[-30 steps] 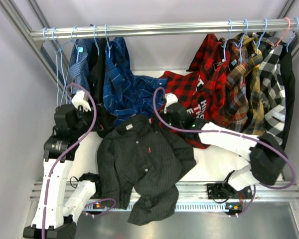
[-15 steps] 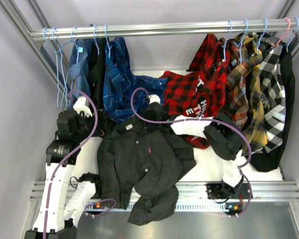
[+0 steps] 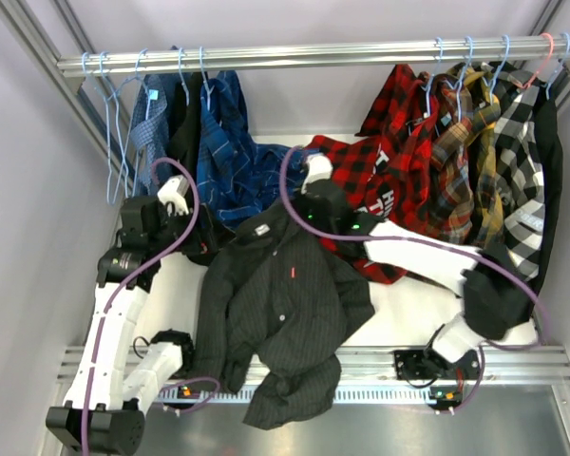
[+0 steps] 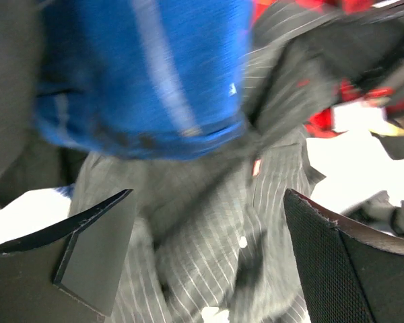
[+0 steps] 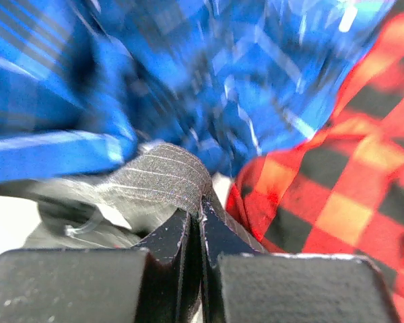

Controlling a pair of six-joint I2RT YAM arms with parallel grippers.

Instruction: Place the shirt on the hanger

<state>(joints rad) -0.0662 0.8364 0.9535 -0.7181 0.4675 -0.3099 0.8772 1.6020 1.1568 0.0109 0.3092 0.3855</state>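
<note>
White bench (image 3: 399, 318), packed rail (image 3: 313, 55) behind: shirt (image 3: 280, 313) sprawled collar-to-rail, tail off the near edge. Right jaws clamped on fabric up by the collar, left jaws wide apart, empty, just beside the shoulder.

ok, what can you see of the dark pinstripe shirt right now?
The shirt is charcoal woven cloth with faint light pinstripes, a collar, white buttons and a small red tab on the chest. It lies front up and crumpled on the white table, its lower end hanging over the near edge. The right gripper is shut on a fold at its collar end, which is raised beside the blue checked shirt. The left gripper is open beside its shoulder.
</note>
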